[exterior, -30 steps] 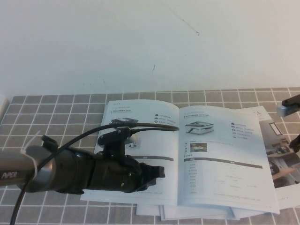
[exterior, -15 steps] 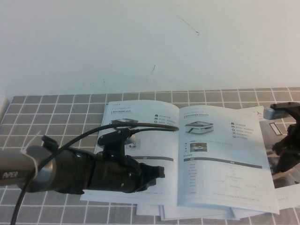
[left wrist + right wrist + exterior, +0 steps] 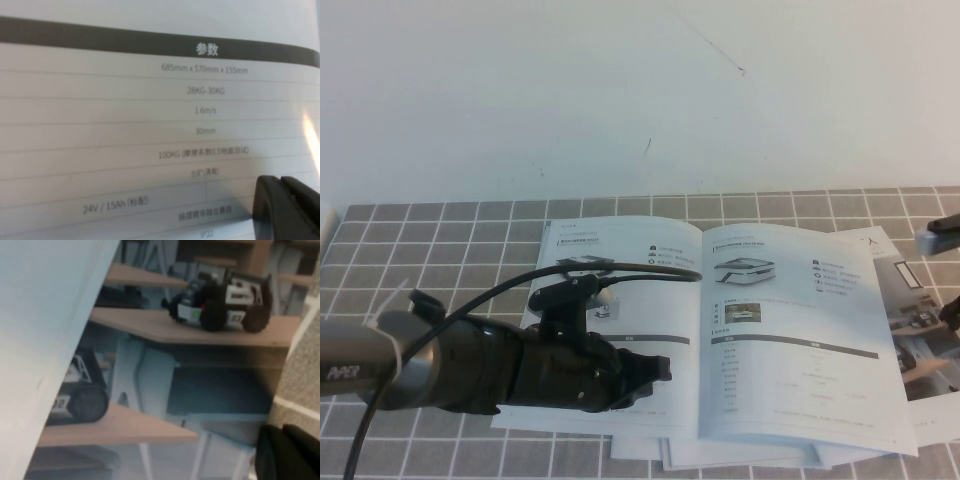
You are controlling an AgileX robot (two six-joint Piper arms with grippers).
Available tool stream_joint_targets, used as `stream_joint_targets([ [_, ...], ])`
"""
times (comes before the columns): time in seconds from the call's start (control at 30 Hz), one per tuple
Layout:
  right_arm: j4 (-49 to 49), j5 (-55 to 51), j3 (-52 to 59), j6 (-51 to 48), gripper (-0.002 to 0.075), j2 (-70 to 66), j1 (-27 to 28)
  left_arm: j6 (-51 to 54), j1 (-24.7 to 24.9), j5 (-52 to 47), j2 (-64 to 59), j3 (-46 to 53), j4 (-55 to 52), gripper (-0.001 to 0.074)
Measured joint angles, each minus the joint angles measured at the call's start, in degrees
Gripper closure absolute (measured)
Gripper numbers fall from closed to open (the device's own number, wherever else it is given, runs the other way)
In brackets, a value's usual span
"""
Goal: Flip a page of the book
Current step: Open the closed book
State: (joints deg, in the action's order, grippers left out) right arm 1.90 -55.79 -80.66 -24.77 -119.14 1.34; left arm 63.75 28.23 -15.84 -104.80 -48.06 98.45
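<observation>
The book (image 3: 770,330) lies open on the tiled mat, showing two white product-sheet pages. My left gripper (image 3: 663,368) lies low over the left page near the spine. In the left wrist view its fingers (image 3: 287,207) are shut together, empty, on the printed table of the page (image 3: 150,125). My right gripper (image 3: 952,312) is at the table's right edge, only partly in the high view. In the right wrist view it (image 3: 287,455) is shut and empty, just above a photo page of wheeled robots on wooden desks (image 3: 190,350).
Similar white booklets (image 3: 740,455) stick out from under the open book at the front. The photo page (image 3: 920,335) shows beyond the right page's outer edge. A black cable (image 3: 620,266) arcs over the left page. A white wall stands behind the mat.
The right gripper, over the book's right edge half a second ago, has drawn back to the right, almost out of the high view. The left arm and the pages have not moved.
</observation>
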Motion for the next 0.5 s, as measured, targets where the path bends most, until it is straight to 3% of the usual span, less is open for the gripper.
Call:
stream_joint_targets([
  [0.23,1.29,-1.06,-0.51,0.20,0.0727,-1.49,0.00,1.05,0.00,0.00,0.00,0.00,0.36,0.0738],
  [0.5,15.11,-5.05,-0.51,-6.15,0.0727,-2.62,-0.76,1.71,0.00,-0.17,0.00,0.00,0.36,0.0738],
])
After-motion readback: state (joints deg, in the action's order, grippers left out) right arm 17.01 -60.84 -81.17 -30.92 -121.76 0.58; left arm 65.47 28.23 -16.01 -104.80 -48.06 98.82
